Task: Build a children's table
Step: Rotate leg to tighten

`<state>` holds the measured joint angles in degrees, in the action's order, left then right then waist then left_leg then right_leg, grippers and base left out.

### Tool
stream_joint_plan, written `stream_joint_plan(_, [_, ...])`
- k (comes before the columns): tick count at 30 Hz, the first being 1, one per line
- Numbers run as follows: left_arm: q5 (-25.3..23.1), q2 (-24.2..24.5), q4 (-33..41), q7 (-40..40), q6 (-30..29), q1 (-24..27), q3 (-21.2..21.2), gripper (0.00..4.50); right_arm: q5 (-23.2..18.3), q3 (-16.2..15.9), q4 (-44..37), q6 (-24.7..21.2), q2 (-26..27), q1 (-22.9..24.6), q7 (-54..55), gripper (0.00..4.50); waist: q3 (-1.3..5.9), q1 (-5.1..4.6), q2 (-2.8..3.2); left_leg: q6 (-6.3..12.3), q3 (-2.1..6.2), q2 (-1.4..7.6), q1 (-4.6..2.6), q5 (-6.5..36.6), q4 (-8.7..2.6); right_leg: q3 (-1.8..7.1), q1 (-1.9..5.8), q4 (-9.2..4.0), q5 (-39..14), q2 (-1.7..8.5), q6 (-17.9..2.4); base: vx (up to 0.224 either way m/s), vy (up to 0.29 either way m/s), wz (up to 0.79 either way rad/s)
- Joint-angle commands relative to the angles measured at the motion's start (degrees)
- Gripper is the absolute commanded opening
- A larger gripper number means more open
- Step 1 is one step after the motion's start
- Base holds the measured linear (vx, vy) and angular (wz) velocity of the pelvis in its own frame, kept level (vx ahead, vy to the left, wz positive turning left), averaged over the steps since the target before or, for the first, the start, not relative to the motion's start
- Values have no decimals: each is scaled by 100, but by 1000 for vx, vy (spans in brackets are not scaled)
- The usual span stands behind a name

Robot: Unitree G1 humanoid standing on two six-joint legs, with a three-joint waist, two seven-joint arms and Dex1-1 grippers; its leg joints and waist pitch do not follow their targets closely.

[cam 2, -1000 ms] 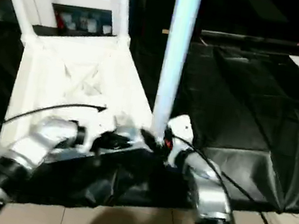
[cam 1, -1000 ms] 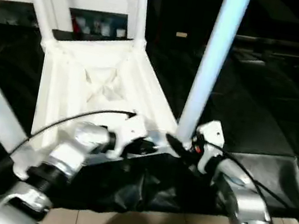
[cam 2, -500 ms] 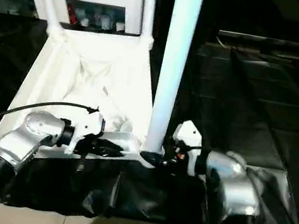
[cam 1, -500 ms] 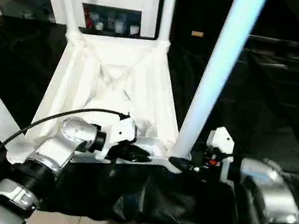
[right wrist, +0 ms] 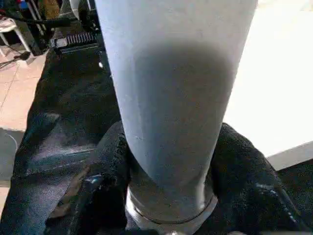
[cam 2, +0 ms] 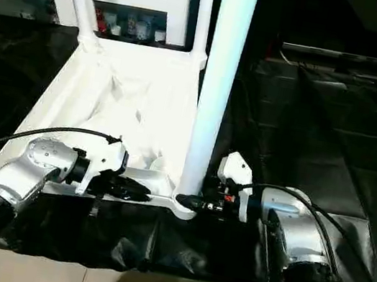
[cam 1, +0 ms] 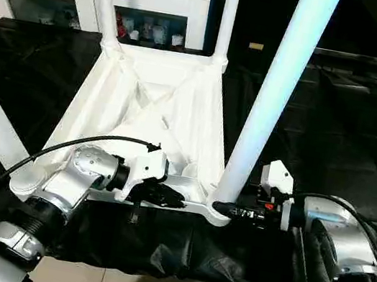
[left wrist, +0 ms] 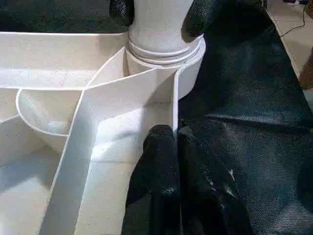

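Right end effector [right wrist: 166,196] clamps the base of the near leg [cam 1: 273,97] at its corner socket; left end effector [left wrist: 178,161], fingers pressed together, pinches the near rim of the upturned tabletop [cam 1: 150,109] on the black-draped desk [cam 1: 360,164]. Uneven force could tilt the leg or slide the tabletop off the near edge; open room lies rightward.

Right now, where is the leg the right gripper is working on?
In the left eye view the leg stands upright in the tabletop's near right corner socket. The right gripper clasps its base, with the left gripper pinching the tabletop's near edge beside it.
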<state>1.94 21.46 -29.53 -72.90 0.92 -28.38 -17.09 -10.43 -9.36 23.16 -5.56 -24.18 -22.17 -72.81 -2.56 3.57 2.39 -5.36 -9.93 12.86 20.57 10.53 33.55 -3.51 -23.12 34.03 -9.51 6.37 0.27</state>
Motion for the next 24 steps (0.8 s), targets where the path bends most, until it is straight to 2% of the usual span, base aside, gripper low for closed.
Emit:
stream_joint_plan(1, [-107, -95, -67, 364, 19, -210, 8, 0, -59, -293, -50, -134, 177, 250, -92, 204, 351, -10, -55, 266, -85, -19, -14, 1534, -417, 130, 272, -374, -1452, 72, -1299, 0, 0, 0])
stream_joint_plan(3, [-190, -336, -126, 786, -61, -251, 21, 0, 36, -188, -91, -194, 491, 403, 643, 204, 344, -7, -62, 256, -92, -12, -22, 1513, -420, 141, 254, -387, -1438, 73, -1283, 0, 0, 0])
stream_joint_plan(4, [-218, -466, -132, 969, -104, -261, 20, 0, 117, -132, -80, -213, 655, 452, 1048, 204, 323, -18, -50, 193, -85, -20, -19, 1580, -440, 146, 242, -406, -1585, 77, -1213, 0, 0, 0])
stream_joint_plan(5, [-247, -638, -143, 1183, -155, -275, 16, 0, 255, -47, -4, -274, 881, 470, 1645, 204, 300, -54, -62, 87, -60, -35, -16, 1824, -476, 120, 248, -443, -2068, 81, -1056, 0, 0, 0])
stream_joint_plan(6, [-264, -776, -150, 1324, -199, -282, 0, 0, 349, 30, 79, -320, 1069, 470, 2112, 203, 284, -89, -69, -17, -46, -56, -45, 2067, -479, 104, 214, -497, -2592, 79, -864, 0, 0, 0])
stream_joint_plan(7, [-264, -778, -150, 1326, -200, -282, 0, 0, 350, 32, 80, -320, 1073, 471, 2119, 202, 283, -114, -81, -51, -33, -60, -47, 2149, -487, 102, 216, -519, -2772, 89, -783, 0, 0, 0])
stream_joint_plan(8, [-304, -940, -177, 1513, -223, -302, -23, 0, 370, 100, 125, -383, 1268, 474, 2467, 202, 287, -164, -96, -53, -2, -72, -29, 2265, -498, 91, 236, -537, -2957, 89, -661, 0, 0, 0])
stream_joint_plan(9, [-324, -1040, -195, 1621, -241, -314, -37, 0, 383, 140, 153, -418, 1387, 473, 2678, 201, 268, -197, -91, -42, -7, -74, -23, 2326, -506, 93, 212, -561, -3052, 75, -607, 0, 0, 0])
stream_joint_plan(10, [-345, -1304, -236, 1838, -306, -336, -77, 0, 425, 230, 246, -408, 1731, 435, 3232, 201, 271, -229, -27, -61, 15, -91, -42, 2453, -496, 74, 194, -596, -3282, 90, -519, 0, 0, 0])
stream_joint_plan(12, [-349, -1392, -247, 1895, -327, -341, -95, 0, 442, 261, 283, -366, 1862, 416, 3430, 201, 276, -308, -64, -46, 42, -102, -52, 2603, -506, 33, 178, -657, -3413, 80, -418, 0, 0, 0])
stream_joint_plan(13, [-389, -1487, -291, 1971, -331, -362, -129, 0, 453, 316, 335, -451, 2050, 360, 3738, 201, 271, -326, -45, -27, 50, -109, -53, 2638, -515, 21, 178, -671, -3427, 74, -404, 0, 0, 0])
stream_joint_plan(14, [-432, -1565, -337, 2035, -320, -388, -164, 0, 472, 316, 359, -469, 2215, 312, 3941, 201, 275, -369, -55, 4, 45, -121, -68, 2690, -509, 5, 155, -712, -3483, 69, -386, 0, 0, 0])
stream_joint_plan(15, [-481, -1642, -398, 2133, -311, -434, -169, 0, 529, 301, 363, -481, 2373, 261, 4153, 201, 270, -372, 14, -5, 60, -127, -78, 2738, -513, -8, 154, -716, -3524, 72, -382, 0, 0, 0])
stream_joint_plan(16, [-517, -1692, -439, 2195, -302, -469, -171, 0, 602, 273, 362, -440, 2479, 222, 4305, 201, 248, -414, -15, -8, 70, -132, -74, 2873, -516, -43, 144, -757, -3665, 57, -311, 0, 0, 0])
stream_joint_plan(17, [-542, -1709, -457, 2214, -287, -484, -171, 0, 666, 249, 353, -382, 2515, 208, 4374, 201, 255, -422, -8, -14, 82, -136, -82, 2918, -516, -55, 150, -763, -3708, 64, -291, 0, 0, 0])
stream_joint_plan(18, [-580, -1702, -461, 2225, -272, -488, -168, 0, 685, 294, 355, -342, 2535, 194, 4452, 201, 256, -468, 20, -7, 129, -131, -57, 3024, -545, -78, 185, -772, -3639, 70, -279, 0, 0, 0])
stream_joint_plan(19, [-580, -1702, -461, 2225, -272, -488, -168, 0, 685, 294, 355, -342, 2535, 194, 4452, 236, 261, -486, 20, 8, 144, -129, -44, 3039, -558, -81, 207, -774, -3563, 71, -291, 0, 0, 0])
stream_joint_plan(21, [-597, -1592, -449, 2153, -229, -482, -149, 0, 508, 446, 282, -421, 2445, 204, 4281, 270, 265, -508, 28, 65, 164, -126, -48, 3105, -571, -70, 194, -777, -3391, 74, -381, 0, 0, 0])
stream_joint_plan(22, [-594, -1560, -447, 2136, -223, -480, -141, 0, 494, 451, 255, -422, 2401, 212, 4225, 273, 271, -506, 18, 97, 153, -126, -58, 3099, -564, -51, 179, -771, -3258, 72, -467, 0, 0, 0])
stream_joint_plan(24, [-594, -1497, -451, 2085, -193, -478, -125, 0, 492, 447, 197, -420, 2310, 232, 4108, 279, 278, -487, 9, 120, 139, -112, -23, 2980, -579, -14, 201, -725, -2990, 75, -598, 0, 0, 0])
